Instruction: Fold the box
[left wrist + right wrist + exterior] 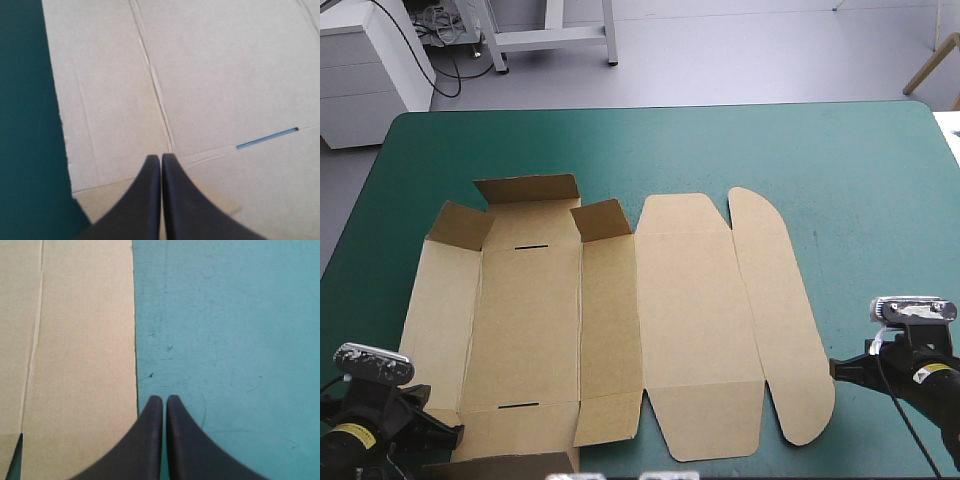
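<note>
The brown box [610, 320] lies as a cut sheet on the teal-green cover, mostly flat. Three small flaps at its far left end [525, 190] stand partly raised. In the left wrist view the box [210, 75] fills the area ahead of my left gripper [161, 159], which is shut and hovers over a crease near a thin slot [267, 137]. From above, the left gripper [455, 432] sits at the sheet's near left corner. My right gripper [164, 400] is shut over the cover, just beside the box's straight edge [75, 340]. In the high view the right gripper [835, 368] points at the rounded lid flap [790, 330].
Bare teal-green cover [870, 200] stretches right of the sheet and along the far edge. A narrow strip of cover [25, 100] shows beside the box's left side. White furniture [370, 70] stands beyond the table's far left corner.
</note>
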`<action>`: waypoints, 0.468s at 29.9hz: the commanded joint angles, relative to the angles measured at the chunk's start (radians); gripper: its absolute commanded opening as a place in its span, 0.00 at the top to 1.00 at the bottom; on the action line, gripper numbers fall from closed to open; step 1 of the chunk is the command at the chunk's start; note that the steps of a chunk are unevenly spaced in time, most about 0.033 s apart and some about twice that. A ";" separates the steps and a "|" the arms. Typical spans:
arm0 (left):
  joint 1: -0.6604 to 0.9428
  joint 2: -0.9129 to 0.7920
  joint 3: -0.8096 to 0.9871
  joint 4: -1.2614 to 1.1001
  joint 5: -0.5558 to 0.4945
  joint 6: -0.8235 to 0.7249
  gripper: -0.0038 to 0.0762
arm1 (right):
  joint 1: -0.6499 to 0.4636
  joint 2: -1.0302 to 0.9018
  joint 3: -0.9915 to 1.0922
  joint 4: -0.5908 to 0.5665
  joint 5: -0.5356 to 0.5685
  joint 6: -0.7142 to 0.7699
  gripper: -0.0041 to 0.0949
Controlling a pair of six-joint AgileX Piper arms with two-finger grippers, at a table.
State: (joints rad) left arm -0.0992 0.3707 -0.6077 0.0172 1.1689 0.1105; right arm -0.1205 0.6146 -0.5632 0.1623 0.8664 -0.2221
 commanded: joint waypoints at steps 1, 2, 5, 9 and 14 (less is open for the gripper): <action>-0.001 0.084 -0.056 -0.034 -0.099 -0.047 0.96 | -0.010 0.000 -0.026 0.010 -0.057 -0.015 0.95; -0.001 0.109 -0.069 -0.031 -0.121 -0.055 0.96 | -0.010 0.000 -0.026 0.010 -0.057 -0.017 0.95; -0.001 0.193 -0.119 -0.001 -0.138 -0.062 0.96 | -0.010 0.000 -0.026 0.010 -0.057 -0.026 0.95; -0.001 0.327 -0.185 0.044 -0.168 -0.110 0.96 | -0.010 0.000 -0.026 0.008 -0.066 -0.032 0.95; -0.001 0.500 -0.269 0.042 -0.254 -0.172 0.96 | -0.010 0.000 -0.026 0.008 -0.081 -0.032 0.95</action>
State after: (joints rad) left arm -0.0992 0.7915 -0.8071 0.0564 1.0032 -0.0204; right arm -0.1205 0.6146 -0.5632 0.1623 0.8464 -0.2431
